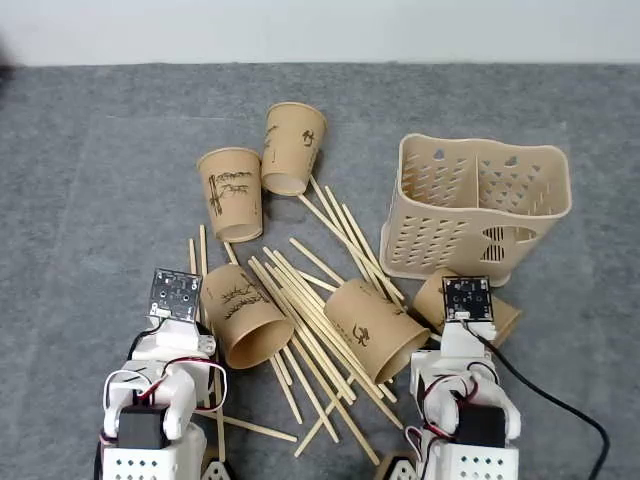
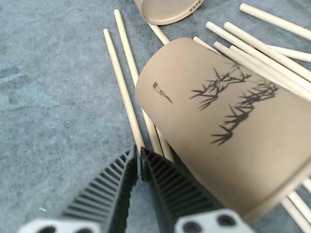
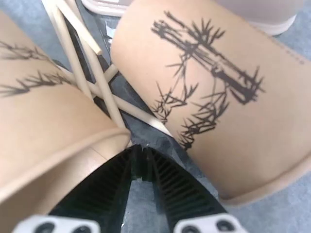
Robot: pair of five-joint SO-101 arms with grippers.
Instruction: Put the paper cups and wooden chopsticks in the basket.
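The left gripper (image 2: 139,158), jaws pressed together and holding nothing, hangs over the grey counter (image 1: 100,200) just beside a tipped paper cup (image 2: 228,116) that lies on wooden chopsticks (image 2: 121,82). The right gripper (image 3: 142,160), likewise closed and empty, sits in the gap between the centre cup (image 3: 43,126) and the cup by the basket (image 3: 218,97), both on their sides.

The close views show each cup carrying a dark bamboo drawing; beside the one on the tipped paper cup is a small line of characters, too small to read.

The high view takes in the wider scene. The chopsticks are scattered across the lower centre of the frame. The tipped paper cup is at lower left, the centre cup just right of it. The cup by the basket is partly hidden under the right arm. An upper-left cup (image 1: 232,192) and a topmost cup (image 1: 292,147) lie touching above them. The perforated basket (image 1: 440,235) stands upright at right of centre, with every cup and chopstick outside it.
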